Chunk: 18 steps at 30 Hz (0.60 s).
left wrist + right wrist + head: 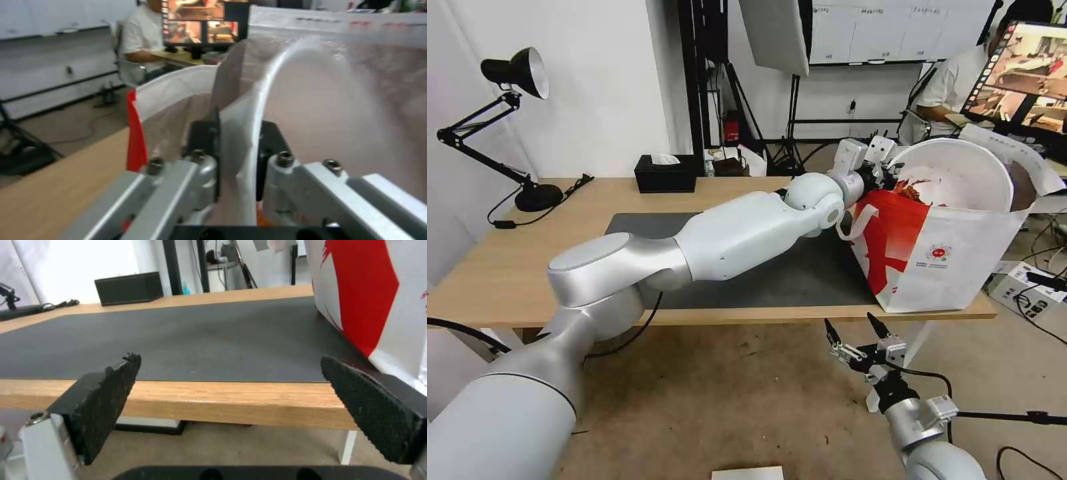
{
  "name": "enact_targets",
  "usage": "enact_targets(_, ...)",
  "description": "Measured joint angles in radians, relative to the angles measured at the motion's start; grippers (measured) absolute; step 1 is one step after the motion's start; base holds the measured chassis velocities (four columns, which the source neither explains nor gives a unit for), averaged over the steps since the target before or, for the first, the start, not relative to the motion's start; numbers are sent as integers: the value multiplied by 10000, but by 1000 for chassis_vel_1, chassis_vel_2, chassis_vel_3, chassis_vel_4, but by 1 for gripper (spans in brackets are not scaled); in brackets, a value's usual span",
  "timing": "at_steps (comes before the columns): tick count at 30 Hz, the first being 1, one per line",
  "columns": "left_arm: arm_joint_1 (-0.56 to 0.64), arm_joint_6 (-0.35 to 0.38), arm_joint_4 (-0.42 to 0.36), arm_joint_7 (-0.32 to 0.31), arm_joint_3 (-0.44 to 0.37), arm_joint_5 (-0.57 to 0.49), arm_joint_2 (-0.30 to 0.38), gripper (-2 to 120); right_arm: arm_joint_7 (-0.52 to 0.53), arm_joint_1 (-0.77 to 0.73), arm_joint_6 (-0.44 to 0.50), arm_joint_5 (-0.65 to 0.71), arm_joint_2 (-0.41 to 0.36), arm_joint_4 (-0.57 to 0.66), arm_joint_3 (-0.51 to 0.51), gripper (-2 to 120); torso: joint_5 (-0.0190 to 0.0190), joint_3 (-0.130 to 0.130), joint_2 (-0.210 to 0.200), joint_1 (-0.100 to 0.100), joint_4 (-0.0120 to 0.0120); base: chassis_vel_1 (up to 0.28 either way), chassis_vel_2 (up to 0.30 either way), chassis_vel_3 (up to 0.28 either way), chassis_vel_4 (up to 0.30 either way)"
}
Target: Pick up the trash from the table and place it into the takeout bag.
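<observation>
The long light-wood desk top (507,267) with its dark grey rectangular mat (800,273) carries, at its far right end, the big white takeout bag with a red panel and loop handles (947,267). Stretched across the mat, the left gripper (887,172) sits at the bag's mouth, opening around the rim of the white round bowl of red food scraps (954,173); the bowl stands on edge beyond the fingers, tipped up half inside the opening, scraps showing just past the fingertips. From the wrist, the bowl's white rim (249,133) curves up between the slightly open black pads (202,133). The right gripper (860,333) hangs in front of the desk's front edge, its jaws spread wide and holding nothing. My worry is that the bowl could catch the bag's edge and topple outward, or spill scraps on the mat if let go while upright.
</observation>
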Motion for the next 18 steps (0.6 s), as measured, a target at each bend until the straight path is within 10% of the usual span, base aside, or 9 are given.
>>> enact_targets(6,-74,368,-387,975,-59,-836,138,40,0,0,0,0,1,0,0,100,0,0,1,0,0,0,0,0,0)
enact_targets(18,-95,298,-184,967,-283,-924,-5,81,0,0,0,0,0,0,0,100,0,0,-1,0,0,0,0,0,0)
